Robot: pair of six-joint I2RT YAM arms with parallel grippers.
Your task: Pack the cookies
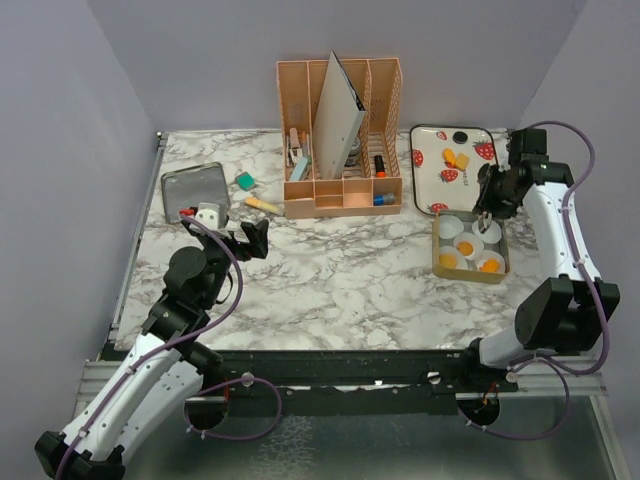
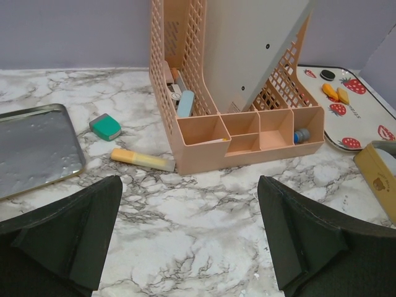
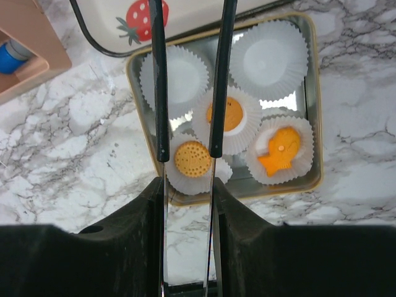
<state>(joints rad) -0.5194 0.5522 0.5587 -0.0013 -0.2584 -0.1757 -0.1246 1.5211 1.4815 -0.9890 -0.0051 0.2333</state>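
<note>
Right pincer [image 3: 189,201]: partly closed, clamped on tweezers [image 3: 162,93]. The black-tipped legs stand apart with nothing gripped between them.
Just beyond it is the near rim of a gold-edged tin [image 3: 312,93], with bare marble tabletop [image 3: 74,142] on both sides of the tin.
Nearest inside the tin, a round dotted cookie [image 3: 192,159] sits in a paper cup, below the gap between the tips. To its right is a fish-shaped cookie [image 3: 279,150], also cupped.
Behind these, a second round cookie [image 3: 232,114] is partly hidden by the right leg.
The two far paper cups [image 3: 269,55] show bare white bottoms.
Past the far rim lies the edge of the strawberry tray [image 3: 185,18], just beside the tin; contact cannot be told.

Left pincer [image 2: 189,185]: fully spread, holding nothing.
Ahead, bare marble runs to the front edge of the peach desk organizer [image 2: 247,133].
Ahead-left, a yellow marker [image 2: 142,159] ends at the organizer's corner, with a green eraser [image 2: 105,127] beyond it. A metal tray [image 2: 37,148] lies far left.
Far right, loose cookies [image 2: 337,93] sit on the strawberry tray.
</note>
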